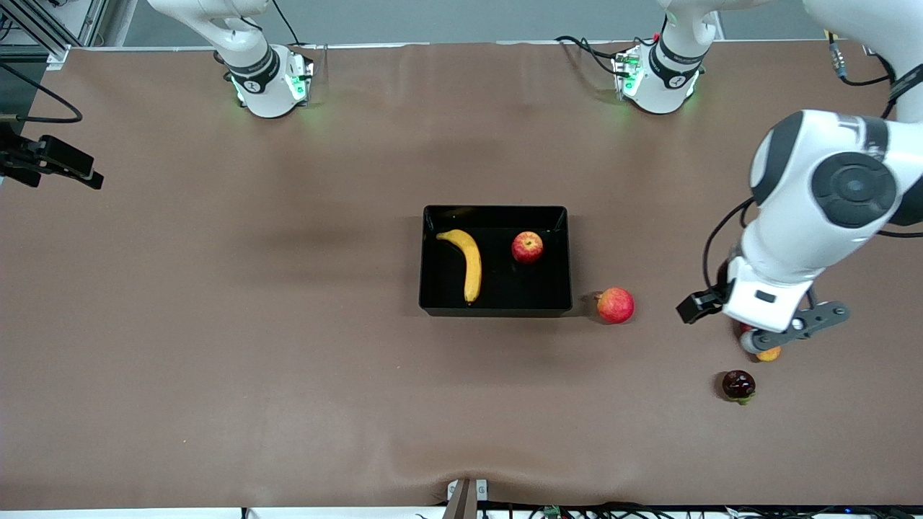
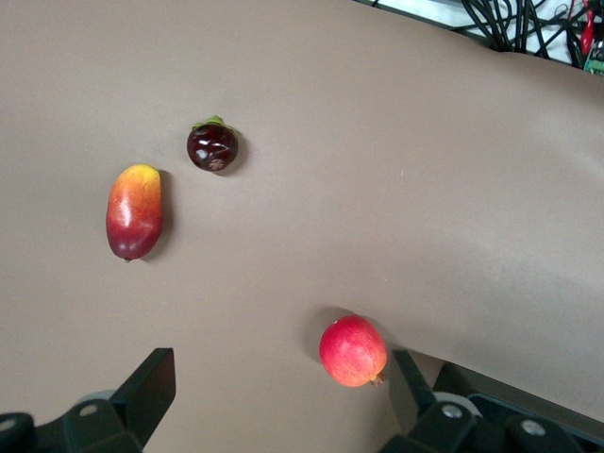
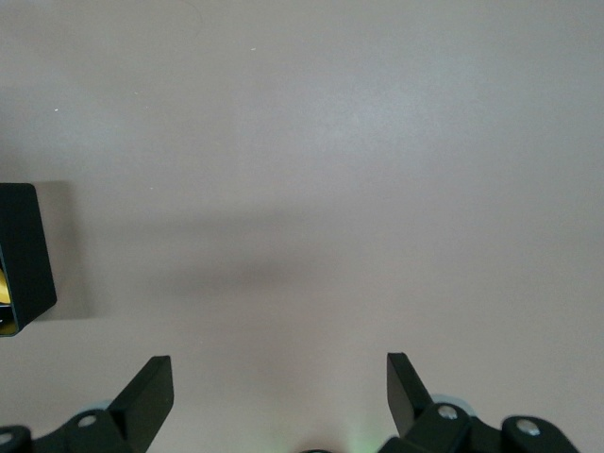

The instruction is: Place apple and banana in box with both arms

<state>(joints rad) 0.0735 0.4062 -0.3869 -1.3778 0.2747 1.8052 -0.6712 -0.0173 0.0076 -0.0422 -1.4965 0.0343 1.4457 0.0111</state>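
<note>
The black box (image 1: 495,311) sits mid-table. The yellow banana (image 1: 469,263) lies in it toward the right arm's end. The red apple (image 1: 527,247) lies in it toward the left arm's end. My left gripper (image 2: 283,366) is open and empty, up over the table toward the left arm's end, above a red-yellow mango (image 1: 769,354). My right gripper (image 3: 280,373) is open and empty over bare table, with a corner of the box (image 3: 24,255) at the edge of its view. The right gripper shows at the left edge of the front view.
A pinkish-red round fruit (image 1: 615,305) lies just outside the box toward the left arm's end and also shows in the left wrist view (image 2: 353,351). A dark purple fruit (image 1: 738,385) lies nearer the front camera than the mango (image 2: 134,210). The black device (image 1: 50,162) at the table's edge is my right gripper.
</note>
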